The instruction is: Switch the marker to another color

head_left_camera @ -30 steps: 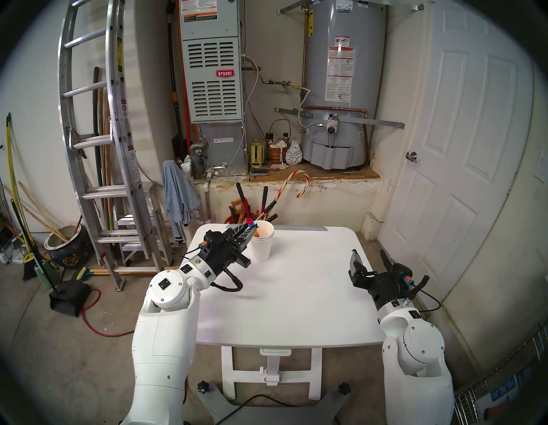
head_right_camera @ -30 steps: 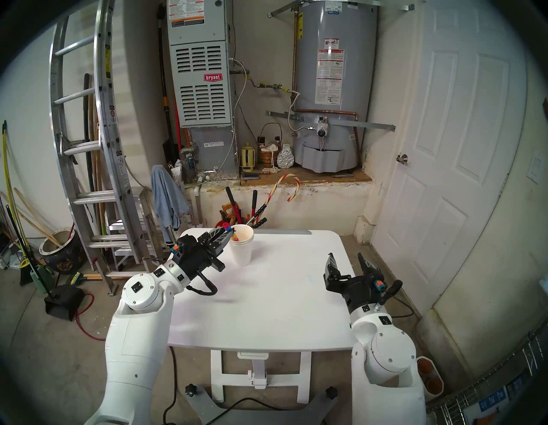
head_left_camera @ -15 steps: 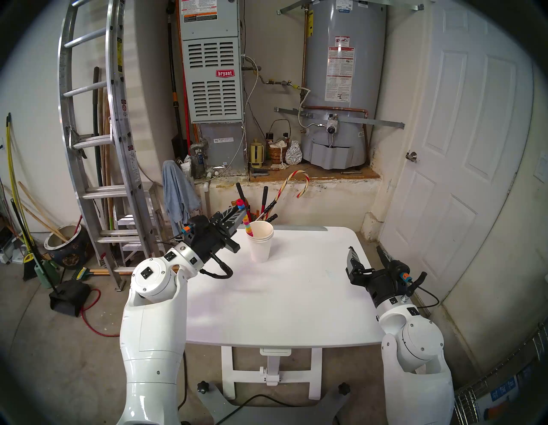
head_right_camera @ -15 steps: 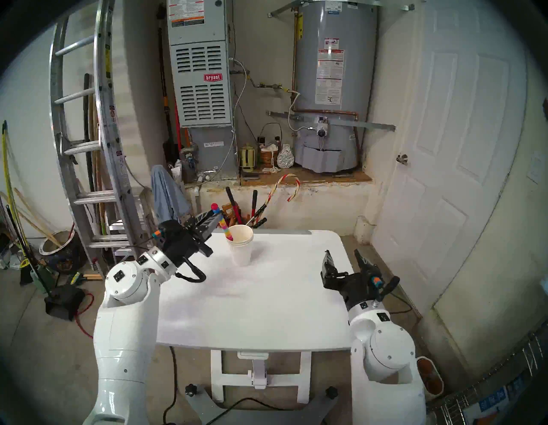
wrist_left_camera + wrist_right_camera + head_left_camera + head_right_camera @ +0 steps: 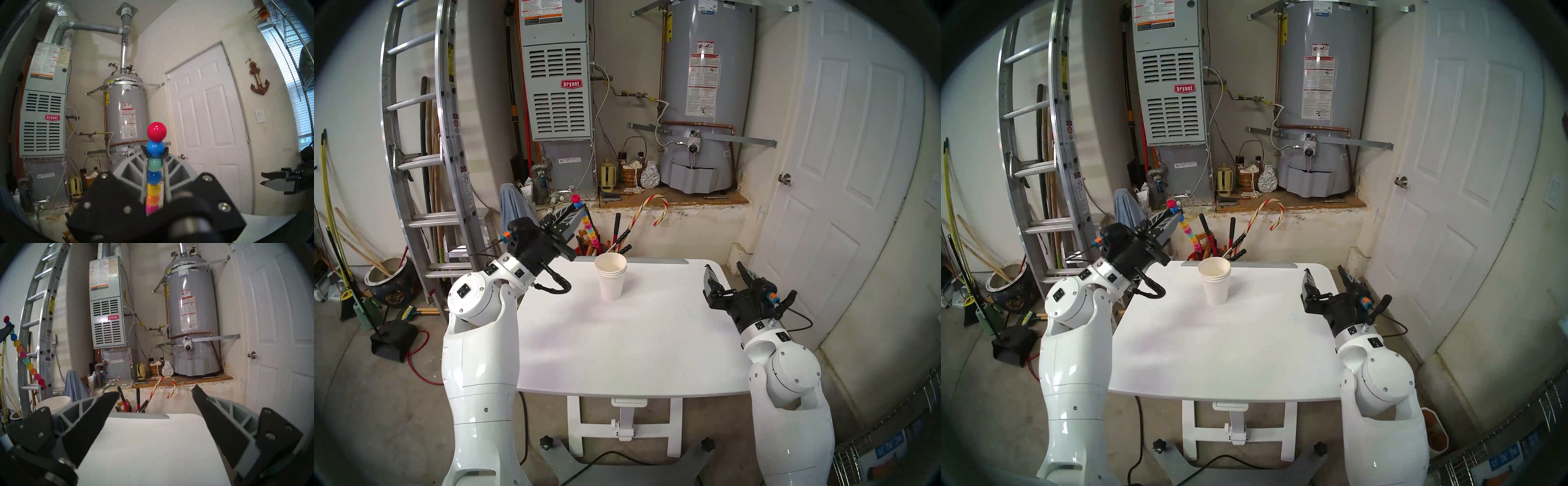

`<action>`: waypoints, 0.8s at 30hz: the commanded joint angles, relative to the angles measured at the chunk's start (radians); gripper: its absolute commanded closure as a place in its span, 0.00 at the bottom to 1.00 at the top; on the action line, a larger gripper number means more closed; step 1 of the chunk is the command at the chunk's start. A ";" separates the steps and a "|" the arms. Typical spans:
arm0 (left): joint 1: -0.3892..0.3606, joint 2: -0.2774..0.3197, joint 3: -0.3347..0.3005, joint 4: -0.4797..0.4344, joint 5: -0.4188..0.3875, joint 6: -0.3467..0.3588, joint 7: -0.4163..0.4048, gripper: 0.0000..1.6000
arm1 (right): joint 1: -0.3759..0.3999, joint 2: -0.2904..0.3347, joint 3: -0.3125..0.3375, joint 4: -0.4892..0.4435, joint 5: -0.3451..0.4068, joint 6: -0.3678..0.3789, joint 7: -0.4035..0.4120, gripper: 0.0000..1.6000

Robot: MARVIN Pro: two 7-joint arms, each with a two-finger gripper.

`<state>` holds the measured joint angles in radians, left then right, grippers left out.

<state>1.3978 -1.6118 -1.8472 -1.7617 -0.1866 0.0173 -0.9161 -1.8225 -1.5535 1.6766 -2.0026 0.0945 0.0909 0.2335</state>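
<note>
Left gripper clamps the marker near its top, upper centre; right gripper stands open.
Risk: the hanging marker may swing, or beads may separate.

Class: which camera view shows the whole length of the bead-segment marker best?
The right wrist view: the multicoloured bead-segment marker shows end to end. The head views show it small; the left wrist view foreshortens it between the left gripper fingers.
</note>
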 commanded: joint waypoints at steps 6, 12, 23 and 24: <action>-0.029 0.010 -0.021 -0.097 -0.067 0.099 -0.049 1.00 | 0.161 0.053 -0.081 0.010 0.006 0.042 0.082 0.00; -0.009 0.014 -0.030 -0.116 -0.078 0.138 -0.074 1.00 | 0.228 0.054 -0.135 0.039 0.012 0.069 0.121 0.00; 0.035 0.014 -0.031 -0.117 -0.080 0.168 -0.110 1.00 | 0.293 0.047 -0.208 0.056 0.027 0.109 0.203 0.00; 0.037 0.013 -0.031 -0.119 -0.081 0.170 -0.112 1.00 | 0.317 0.056 -0.220 0.071 0.026 0.116 0.216 0.00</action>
<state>1.4228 -1.5946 -1.8834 -1.8564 -0.2551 0.1789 -1.0169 -1.6014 -1.4955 1.4971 -1.9394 0.1092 0.1972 0.4030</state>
